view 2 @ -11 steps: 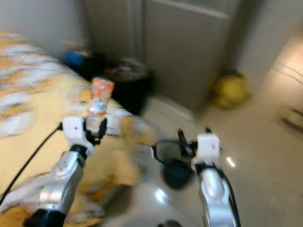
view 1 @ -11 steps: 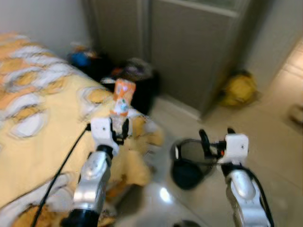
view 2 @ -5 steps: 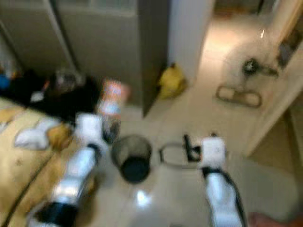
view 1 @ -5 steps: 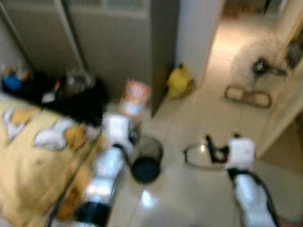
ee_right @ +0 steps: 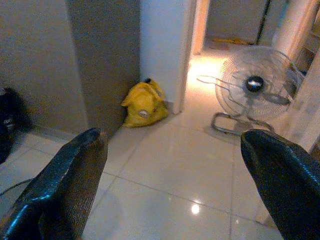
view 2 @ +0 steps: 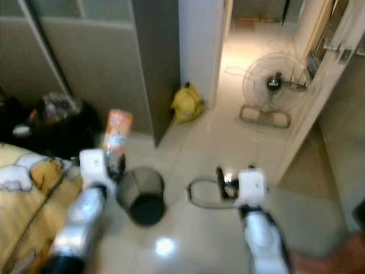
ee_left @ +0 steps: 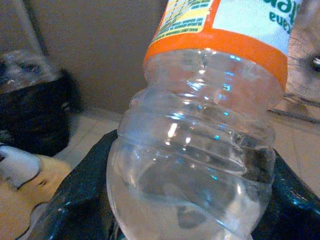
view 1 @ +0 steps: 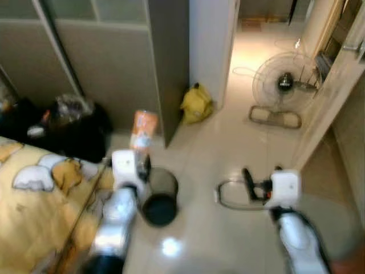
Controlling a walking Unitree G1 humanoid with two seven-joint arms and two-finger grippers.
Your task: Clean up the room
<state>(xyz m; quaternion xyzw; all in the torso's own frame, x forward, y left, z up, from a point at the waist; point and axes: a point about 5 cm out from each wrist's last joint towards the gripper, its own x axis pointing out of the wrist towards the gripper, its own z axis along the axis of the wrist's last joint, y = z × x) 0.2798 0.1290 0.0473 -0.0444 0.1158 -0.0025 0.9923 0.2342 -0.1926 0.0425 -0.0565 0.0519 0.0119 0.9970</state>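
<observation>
Fingers of my left gripper [view 1: 142, 166] pinch an upside-down orange-labelled plastic bottle [view 1: 142, 129] just left of and above the black wastebasket [view 1: 159, 196] on the floor, while my right gripper [view 1: 259, 184], farther right, stays spread and empty.

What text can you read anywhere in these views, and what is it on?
Bottle in the left gripper: large green letters at the label's upper edge, cut off and upside down, not readable as a word.
Same label: yellow panel of fine print, too small to read.
In the eye views the bottle's label is an orange and white blur.
Yellow bag, fan, wire bin: no text to be made out.
</observation>
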